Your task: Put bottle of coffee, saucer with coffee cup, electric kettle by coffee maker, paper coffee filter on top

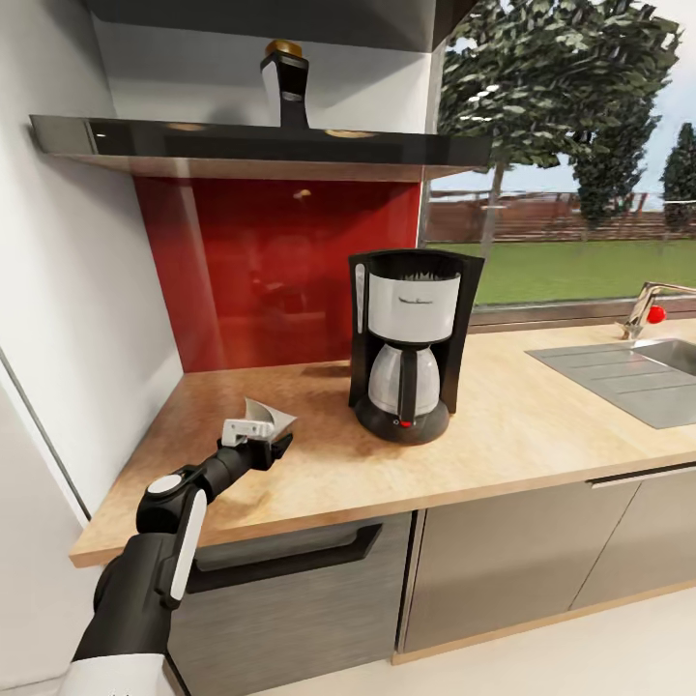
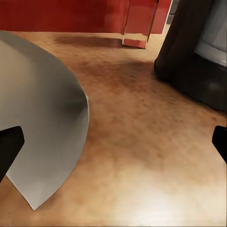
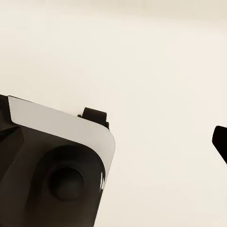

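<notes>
While your head camera looks down over the countertop (image 1: 503,425), the largest thing on it is the coffee maker (image 1: 411,338), upright near the red backsplash (image 1: 271,271), its black frame holding a white upper body and, below, a glass carafe (image 1: 406,382) docked on the base; you cannot see what is in the carafe. To its right a steel sink (image 1: 633,377) is set into the slab. Above, the shelf (image 1: 261,145) carries the dark bottle (image 1: 286,87) with its gold cap. Your left gripper (image 1: 263,443) hovers over the counter's left part, fingers spread wide, with the white paper filter (image 1: 269,418) against one finger. Your right gripper's state you cannot tell.
</notes>
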Tool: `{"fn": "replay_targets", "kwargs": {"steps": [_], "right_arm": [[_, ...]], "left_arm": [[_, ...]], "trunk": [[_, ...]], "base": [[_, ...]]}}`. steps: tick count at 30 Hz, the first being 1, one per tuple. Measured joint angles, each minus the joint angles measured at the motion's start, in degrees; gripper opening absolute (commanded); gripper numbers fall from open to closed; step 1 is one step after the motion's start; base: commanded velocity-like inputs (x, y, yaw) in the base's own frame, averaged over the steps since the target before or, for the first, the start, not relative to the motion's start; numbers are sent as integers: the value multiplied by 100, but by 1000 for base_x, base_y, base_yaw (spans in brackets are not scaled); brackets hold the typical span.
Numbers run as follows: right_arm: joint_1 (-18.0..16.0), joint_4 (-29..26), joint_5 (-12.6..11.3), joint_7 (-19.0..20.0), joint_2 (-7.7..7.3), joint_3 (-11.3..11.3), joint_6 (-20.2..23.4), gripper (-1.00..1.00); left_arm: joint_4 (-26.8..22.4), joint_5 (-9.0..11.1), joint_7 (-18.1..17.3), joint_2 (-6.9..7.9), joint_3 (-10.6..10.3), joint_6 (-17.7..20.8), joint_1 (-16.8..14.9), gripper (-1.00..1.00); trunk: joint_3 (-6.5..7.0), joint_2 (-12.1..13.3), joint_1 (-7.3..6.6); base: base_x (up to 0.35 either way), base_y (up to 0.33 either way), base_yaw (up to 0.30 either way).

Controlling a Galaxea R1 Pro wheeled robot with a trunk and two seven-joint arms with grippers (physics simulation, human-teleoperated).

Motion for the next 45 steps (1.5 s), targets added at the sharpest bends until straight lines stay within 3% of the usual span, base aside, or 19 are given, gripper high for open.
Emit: {"fn": "replay_targets", "kwargs": {"steps": [32,35,45], "right_arm": [[2,0,0,0,0,0,0,100],[-36,-27,-6,0,-4,16,9,100],[-36,-27,-6,0,-4,16,9,100]], "left_arm": [[35,0,0,5,0,0,1,100],[-62,-30,22,-70,-12,-76,-1,100],[-116,-32,22,-70,-12,-76,-1,100]], "trunk": [[0,0,0],[0,0,0],[0,0,0]], "base": [[29,-12,0],[0,0,0],[0,0,0]]}}
